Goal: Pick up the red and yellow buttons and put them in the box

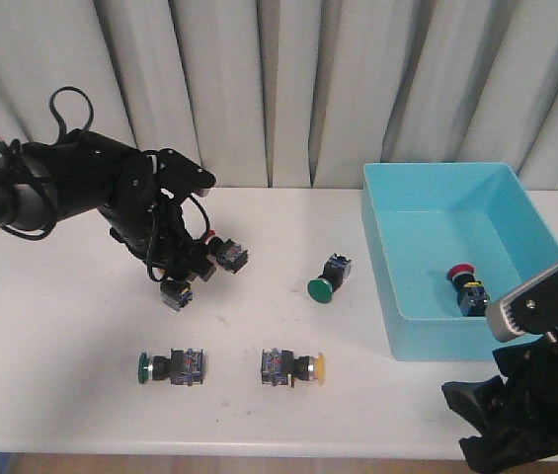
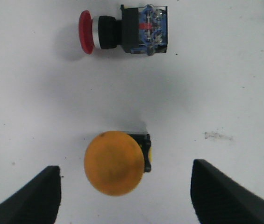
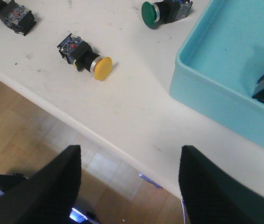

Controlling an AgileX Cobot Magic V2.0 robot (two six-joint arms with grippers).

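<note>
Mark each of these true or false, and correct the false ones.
1. A red button lies inside the turquoise box. True.
2. The left gripper is shut on a yellow button. False: its fingers stand open on either side of the button, not touching it.
3. Two green buttons lie on the table. True: one nearer the box, one near the front edge.
4. The right gripper holds a button. False: it is open and empty, over the table's edge.
5. The box holds a green button. False: only a red cap shows there.

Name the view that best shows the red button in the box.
Front view: the red button lies whole inside the box. Right wrist view crops it at the frame edge; left wrist view misses it.
</note>
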